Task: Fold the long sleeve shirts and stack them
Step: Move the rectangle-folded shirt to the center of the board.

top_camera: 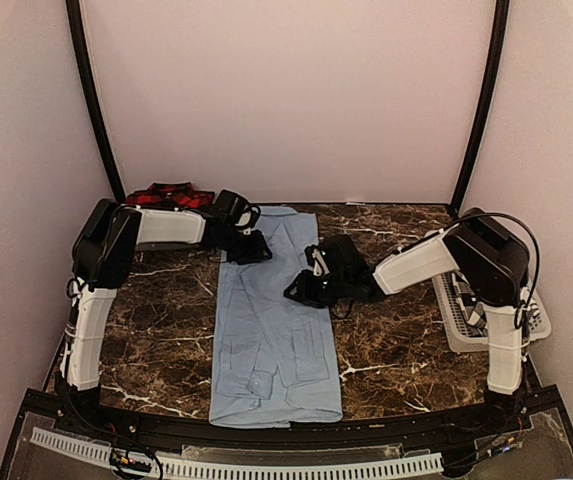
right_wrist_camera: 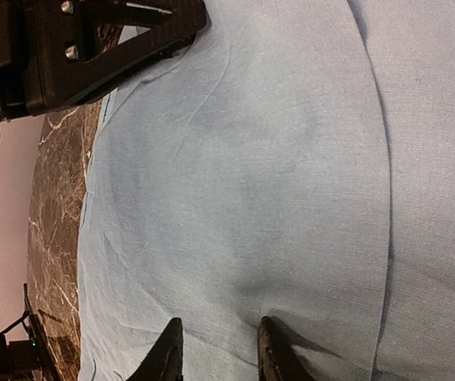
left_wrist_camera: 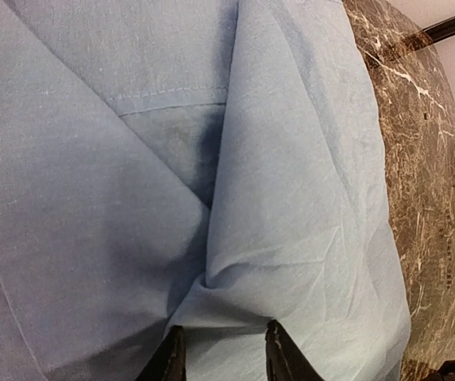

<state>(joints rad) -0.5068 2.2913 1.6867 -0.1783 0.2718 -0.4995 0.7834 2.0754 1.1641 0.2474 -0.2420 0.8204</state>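
While the light blue shirt [top_camera: 271,340] lies flat as a long narrow strip down the middle of the table [top_camera: 166,320], we read its long axis as running from the far wall to the near edge. The narrower end, which we take for the collar, points away from the arm bases.

Both grippers sit on the far half, so most of the cloth stretches from them toward the bases. The left gripper [left_wrist_camera: 225,357] is near the middle of the shirt's width, nearer the collar end. Creases gather into its narrow gap, so we judge it pinched on the cloth. The right gripper [right_wrist_camera: 215,349] is also near the middle, a little nearer us. Its jaws are partly closed over the fabric, and we cannot tell whether they grip.

We expect a fold along that axis, far end to near.

The red-and-black plaid shirt [top_camera: 169,194] lies bunched at the far left, and the white basket [top_camera: 466,335] stands at the right edge.
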